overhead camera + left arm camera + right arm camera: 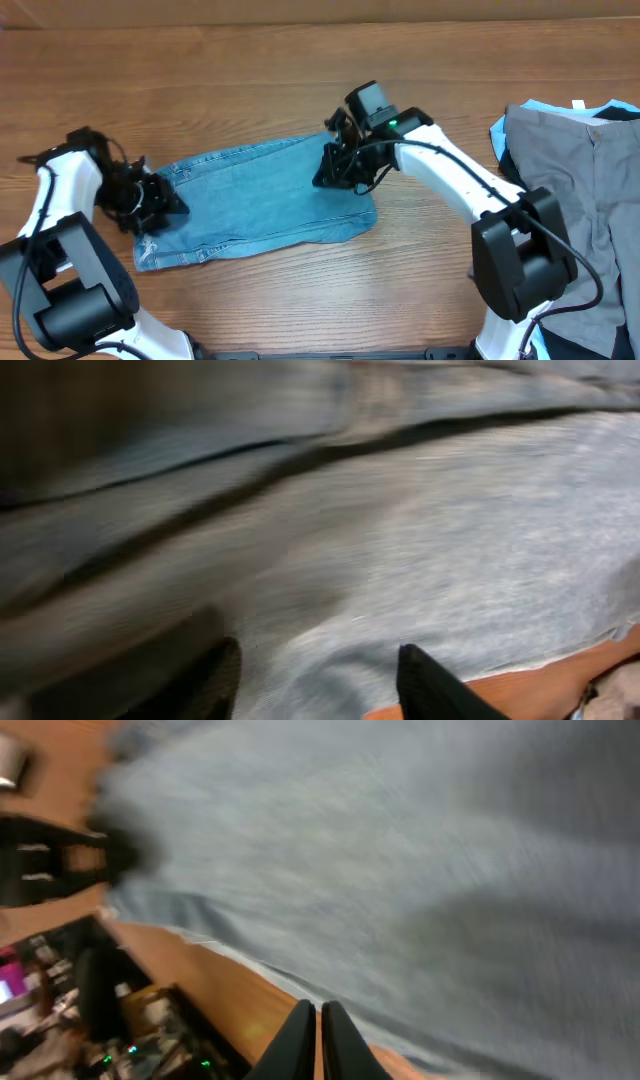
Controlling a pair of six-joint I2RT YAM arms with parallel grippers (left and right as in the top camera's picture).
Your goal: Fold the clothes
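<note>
Above the table [250, 60], the left hand [318, 652] is spread over the jeans [260, 195], the right hand [317, 1012] pressed together.

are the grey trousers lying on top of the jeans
No, the grey trousers lie far to the right, apart from the jeans in the middle.

Overhead: fixed above, looking straight down, part of the desk [250, 80] in frame. Left and right wrist cams: very close, grazing along the jeans [260, 200] (both blurred). All three share that denim plus some desk.
</note>
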